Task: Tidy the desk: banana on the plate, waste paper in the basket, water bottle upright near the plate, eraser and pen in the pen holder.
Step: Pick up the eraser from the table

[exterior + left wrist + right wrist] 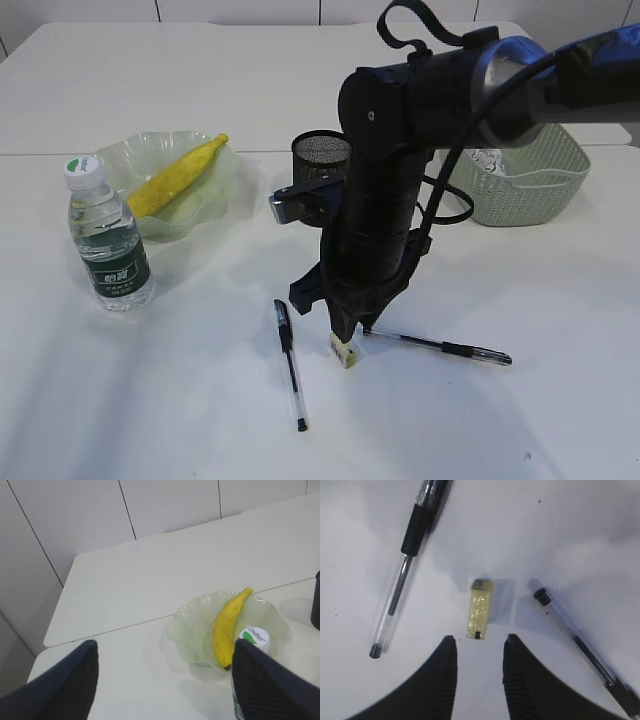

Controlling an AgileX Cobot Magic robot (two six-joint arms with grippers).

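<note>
My right gripper [479, 652] hangs just above the tiny cream-yellow smudged eraser block [480, 609], jaws partly spread, gripping nothing. The eraser lies on the plain white desk [150, 400] between two clear pens with black grips. My left gripper [165, 680] is spread wide, empty.

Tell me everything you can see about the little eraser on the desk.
The eraser is a small cream-yellow rectangular block with a dark smudged end and a dark mark at the other. It lies flat on the white desk, between two pens, touching neither. The right gripper hovers right over it, jaws partly open and not gripping it.
</note>
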